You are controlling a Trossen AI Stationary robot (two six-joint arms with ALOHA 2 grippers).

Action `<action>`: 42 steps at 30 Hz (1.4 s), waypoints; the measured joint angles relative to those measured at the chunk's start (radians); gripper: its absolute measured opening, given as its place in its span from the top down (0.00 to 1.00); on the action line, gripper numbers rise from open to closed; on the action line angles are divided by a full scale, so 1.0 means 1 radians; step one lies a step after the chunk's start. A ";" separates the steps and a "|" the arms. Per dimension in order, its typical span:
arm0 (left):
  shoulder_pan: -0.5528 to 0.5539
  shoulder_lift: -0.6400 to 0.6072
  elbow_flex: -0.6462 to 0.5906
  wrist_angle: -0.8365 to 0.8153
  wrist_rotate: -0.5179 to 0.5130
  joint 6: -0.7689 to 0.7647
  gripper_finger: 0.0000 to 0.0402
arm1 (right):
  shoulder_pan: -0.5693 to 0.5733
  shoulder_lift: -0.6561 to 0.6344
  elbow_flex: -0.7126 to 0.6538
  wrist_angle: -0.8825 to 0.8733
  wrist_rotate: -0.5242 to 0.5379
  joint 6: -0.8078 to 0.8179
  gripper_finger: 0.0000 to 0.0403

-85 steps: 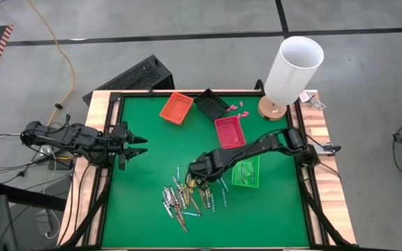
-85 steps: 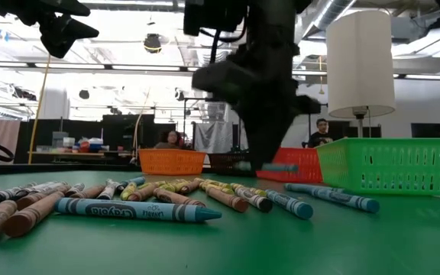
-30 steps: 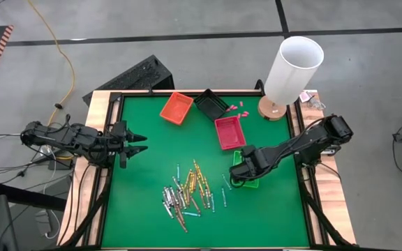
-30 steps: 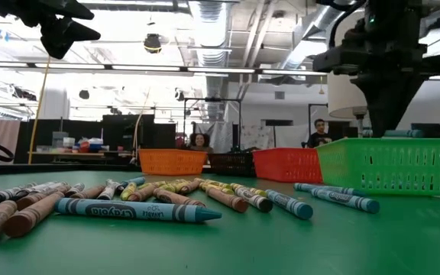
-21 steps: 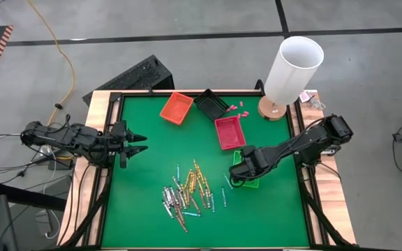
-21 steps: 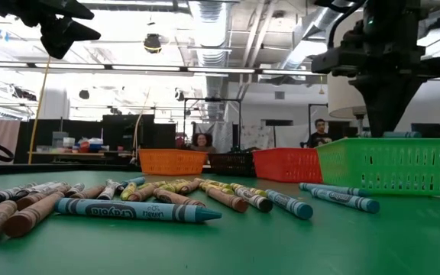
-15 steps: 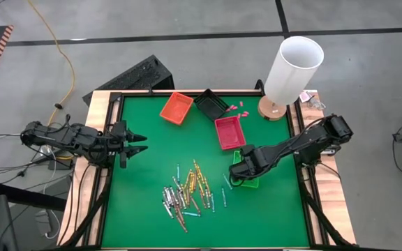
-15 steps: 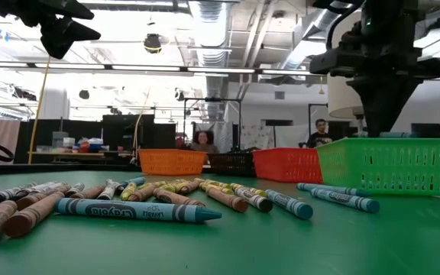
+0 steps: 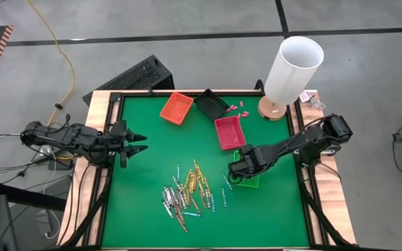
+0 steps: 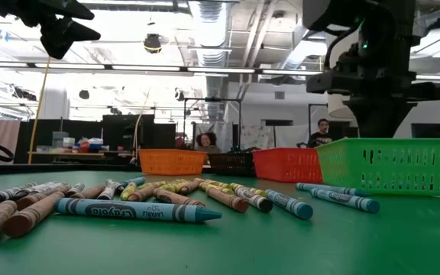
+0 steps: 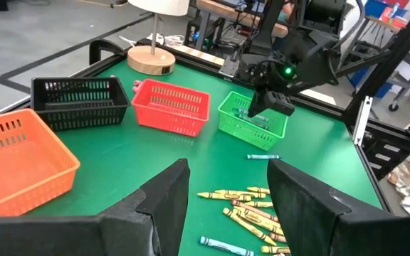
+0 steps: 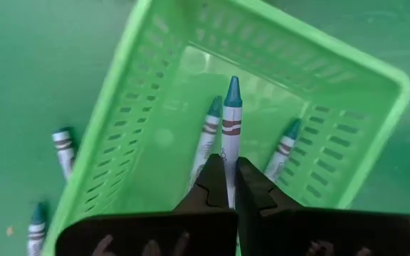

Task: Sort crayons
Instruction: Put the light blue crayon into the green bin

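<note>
The crayons (image 9: 187, 194) lie in a loose pile on the green table, light blue, yellow and brown sticks; the low view shows them up close (image 10: 140, 208). My right gripper (image 12: 226, 176) points down into the green basket (image 9: 248, 173) and is shut on a blue crayon (image 12: 232, 117). Two more blue crayons (image 12: 206, 142) lie on the basket's floor. A few blue crayons (image 9: 223, 183) lie on the table just left of the basket. My left gripper (image 9: 137, 144) hovers open near the table's left edge, holding nothing. My right gripper pinches the blue crayon's paper-wrapped shaft (image 12: 228, 158) between its two fingers, coming from above and pointing down. The crayon's pointed end (image 12: 233, 85) sticks out to one side of the fingers; the other end is hidden under them. Whether it touches the basket's floor I cannot tell.
An orange basket (image 9: 176, 107), a black basket (image 9: 210, 104) and a red basket (image 9: 229, 132) stand at the table's far side, with pink bits (image 9: 234, 107) and a white lamp (image 9: 293, 66) at the far right corner. People (image 10: 205, 140) sit in the room behind.
My right gripper has carried the blue crayon from over the crayon pile across to the green basket, staying shut and pointing down. The crayon no longer shows over the rim in the low view.
</note>
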 joint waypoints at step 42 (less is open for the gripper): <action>0.000 0.000 0.000 -0.008 -0.015 0.009 0.55 | -0.055 0.000 0.223 0.081 0.000 -0.264 0.77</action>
